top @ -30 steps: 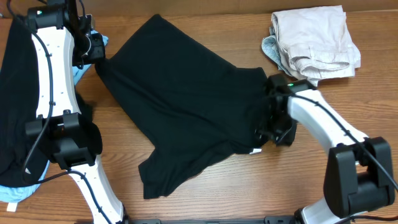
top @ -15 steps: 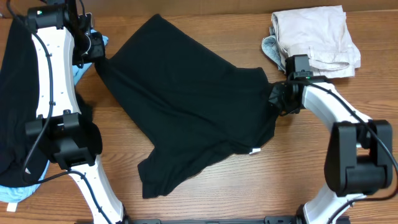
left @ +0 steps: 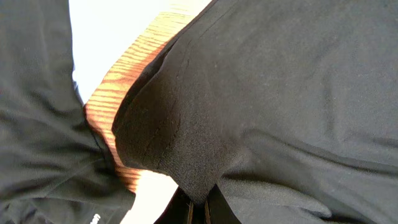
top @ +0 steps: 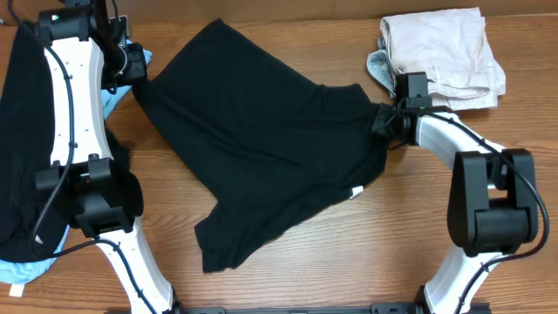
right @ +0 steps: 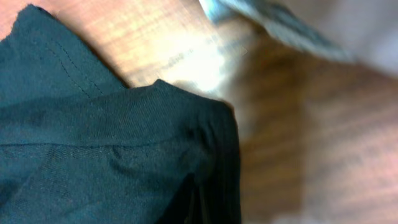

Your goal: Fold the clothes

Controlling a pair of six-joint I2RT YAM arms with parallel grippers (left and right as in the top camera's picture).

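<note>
A large black T-shirt [top: 261,139] lies spread askew across the middle of the table, a small white tag [top: 356,193] at its lower right hem. My left gripper [top: 135,77] is shut on the shirt's left corner; in the left wrist view a bunched point of black cloth [left: 186,143] runs down into the closed jaws [left: 199,208]. My right gripper [top: 384,122] is shut on the shirt's right edge, just below the beige pile. The right wrist view shows the dark fabric [right: 93,143] pinched between the fingertips [right: 205,199].
A folded pile of beige clothes [top: 445,57] with a light-blue piece under it sits at the back right. Another black garment [top: 17,148] lies at the far left over a light-blue one [top: 22,272]. Bare wood [top: 410,227] shows in front.
My right gripper moved up from the shirt's lower right hem to its right edge and closed on the cloth, drawing that edge slightly back. The left gripper kept its hold.
</note>
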